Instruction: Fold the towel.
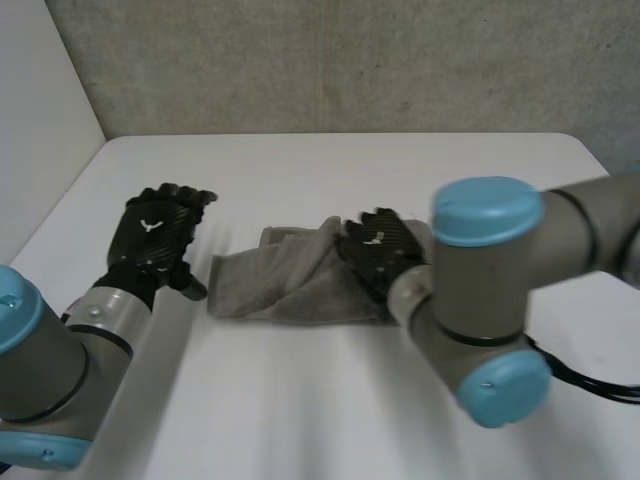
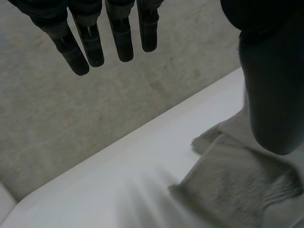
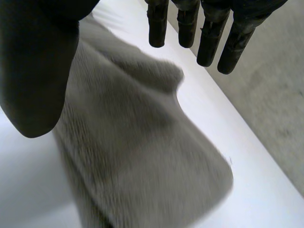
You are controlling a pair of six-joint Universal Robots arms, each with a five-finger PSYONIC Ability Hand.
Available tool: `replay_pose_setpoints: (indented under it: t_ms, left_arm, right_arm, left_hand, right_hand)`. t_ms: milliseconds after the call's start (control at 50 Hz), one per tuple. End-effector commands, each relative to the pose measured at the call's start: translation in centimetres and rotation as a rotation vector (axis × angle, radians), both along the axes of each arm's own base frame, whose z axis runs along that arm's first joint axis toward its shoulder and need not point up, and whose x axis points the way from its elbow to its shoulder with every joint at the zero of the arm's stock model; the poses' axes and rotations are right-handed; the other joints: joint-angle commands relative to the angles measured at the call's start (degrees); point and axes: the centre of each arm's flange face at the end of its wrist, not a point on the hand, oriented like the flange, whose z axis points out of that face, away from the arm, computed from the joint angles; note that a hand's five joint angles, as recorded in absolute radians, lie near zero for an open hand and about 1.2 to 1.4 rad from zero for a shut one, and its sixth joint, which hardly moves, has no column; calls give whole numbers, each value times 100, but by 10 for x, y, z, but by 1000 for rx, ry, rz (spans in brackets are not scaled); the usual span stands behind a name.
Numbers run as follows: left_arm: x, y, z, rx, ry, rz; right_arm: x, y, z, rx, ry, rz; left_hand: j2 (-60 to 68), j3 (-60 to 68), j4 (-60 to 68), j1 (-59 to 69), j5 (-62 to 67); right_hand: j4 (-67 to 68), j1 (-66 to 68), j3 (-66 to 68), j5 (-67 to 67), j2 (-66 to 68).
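A grey towel point(image 1: 285, 281) lies folded and bunched in the middle of the white table point(image 1: 330, 180). My right hand point(image 1: 380, 248) hovers over the towel's right end with its fingers straight and nothing held; in the right wrist view the towel point(image 3: 137, 152) spreads under the palm, between the thumb point(image 3: 35, 61) and the fingers point(image 3: 209, 33). My left hand point(image 1: 155, 232) is open just left of the towel and apart from it. In the left wrist view a towel corner point(image 2: 237, 180) lies below the thumb point(image 2: 270, 85), and the fingers point(image 2: 95, 33) hang straight.
The table's far edge point(image 2: 156, 123) runs close to a grey wall point(image 1: 330, 60). A pale wall panel point(image 1: 40, 120) stands beyond the table's left side. Bare table surface lies in front of the towel point(image 1: 300, 400).
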Motion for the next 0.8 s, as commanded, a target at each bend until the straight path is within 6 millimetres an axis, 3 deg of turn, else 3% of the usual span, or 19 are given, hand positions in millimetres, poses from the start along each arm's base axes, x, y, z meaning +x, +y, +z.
replay_pose_setpoints:
  t_ms: [20,80,120,180,400,520,720,800]
  left_arm:
    - [-21,14,-3,12,-6,-77]
    - [-24,14,-10,35,-15,-88]
    - [-36,17,-26,77,-33,-124]
    - [-49,18,-31,89,-35,-156]
    - [-72,6,-28,52,-14,-198]
    - [-85,-11,-30,29,-1,-202]
    - [-96,-32,-52,66,-25,-190]
    - [-85,-53,-49,47,-22,-51]
  right_arm:
    - [-45,-13,-24,34,4,-81]
    - [-52,-11,-31,46,5,-92]
    - [-54,-11,-33,45,1,-94]
    - [-57,-11,-38,36,-4,-100]
    - [-54,-7,-44,-6,-35,-88]
    - [-55,-9,-47,-25,-48,-91]
    - [-55,-8,-50,-24,-45,-89]
    - [-54,-8,-51,-24,-44,-87]
  left_hand:
    - [-149,-70,-176,-146,-957]
    - [-47,32,-74,-44,-855]
    - [53,133,26,57,-754]
    - [54,133,27,57,-754]
    - [70,150,43,74,-737]
    - [255,335,228,259,-552]
    - [323,402,296,326,-485]
    - [541,621,514,545,-266]
  right_hand:
    - [-16,78,46,77,44]
    - [1,95,63,94,61]
    - [1,95,63,94,61]
    - [1,95,63,94,61]
    - [1244,1338,1306,1337,1304]
    - [1482,1576,1543,1574,1542]
    - [1650,1743,1711,1742,1710]
    - [1751,1845,1813,1844,1811]
